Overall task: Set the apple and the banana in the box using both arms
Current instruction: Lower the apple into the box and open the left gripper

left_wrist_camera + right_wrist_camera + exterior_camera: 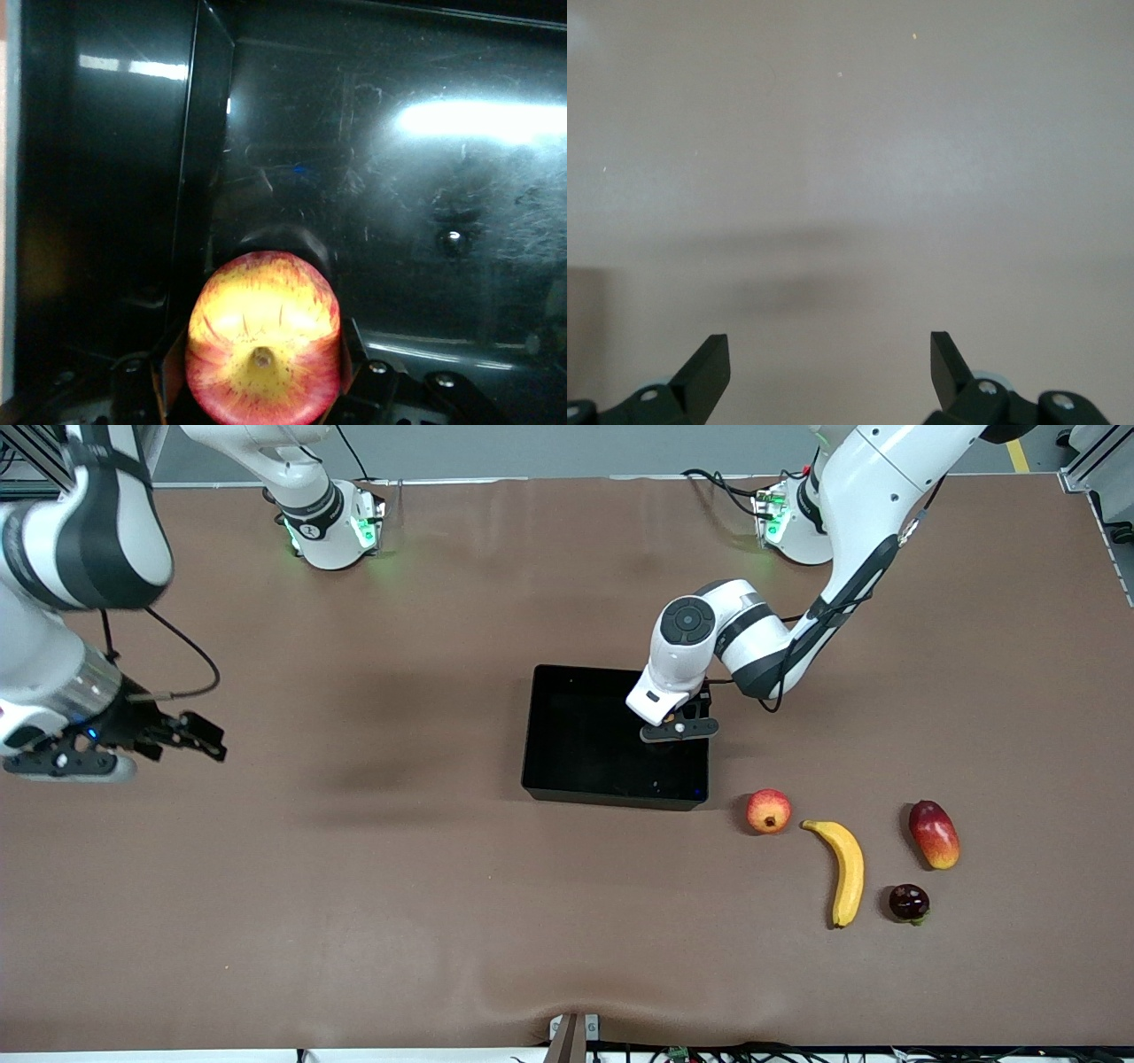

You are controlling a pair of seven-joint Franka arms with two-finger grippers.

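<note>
Front view. The left pincer (678,729) hangs over the box (567,775), above the corner toward the left arm's end of the surface (354,886). What it carries is masked here by the wrist housing; only a sliver of colour shows beneath the flange. The banana (848,871) lies on the surface outside the box, nearer the front camera than the left pincer, between a round orange-red fruit with a dark crown (768,810) and a dark plum-like fruit (909,903), with a mango (934,834) close by. The right pincer (190,735) moves over bare surface at the right arm's end, well apart from the box.

Left wrist view. The apple (263,341) sits clamped between the left pincer's fingers (372,390), stem dimple facing the camera, above the box floor and just beside an inner wall (199,150). Judgement: the step in hand is the release. It is best done by lowering until the apple nearly meets the floor, keeping clear of the wall, then parting the jaws, since a round fruit will roll on glossy plastic. The gap beneath the apple cannot be judged, though glare washes out only part of the floor.

Right wrist view. The right pincer (830,367) stands wide and empty over plain surface. No fruit and no box appear here.
</note>
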